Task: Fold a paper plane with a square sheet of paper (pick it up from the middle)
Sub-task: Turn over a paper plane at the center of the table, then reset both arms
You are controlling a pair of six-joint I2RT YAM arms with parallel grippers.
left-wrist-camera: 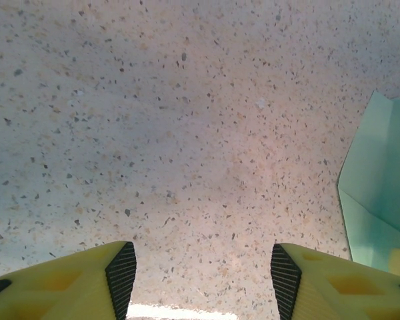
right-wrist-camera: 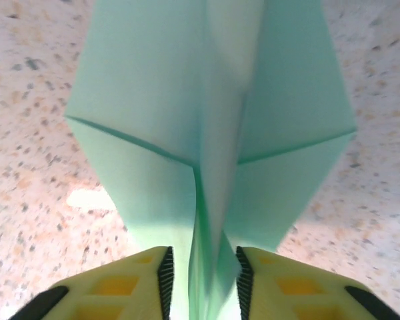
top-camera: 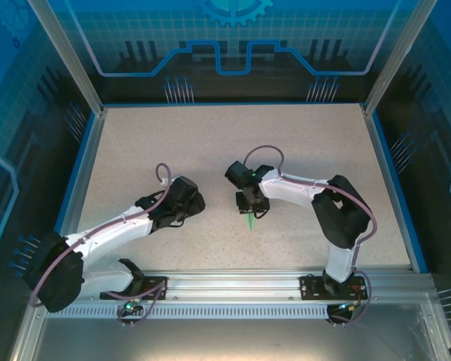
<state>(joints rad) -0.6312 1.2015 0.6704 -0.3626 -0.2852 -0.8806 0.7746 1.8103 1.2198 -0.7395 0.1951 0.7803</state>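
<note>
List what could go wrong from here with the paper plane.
1. The right gripper has its jaws apart around the central fold of the paper plane, so the plane may slip out or tip over onto the table.
2. The left gripper is open and empty, close beside the plane's wing edge; a sideways move could snag or crumple it.

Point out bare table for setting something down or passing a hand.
The far half of the table, up to its blue edge, is bare; so is the near strip between the arm bases. Crowded: mid-table, where the left gripper and right gripper sit close, the paper plane between the right one's fingers.
</note>
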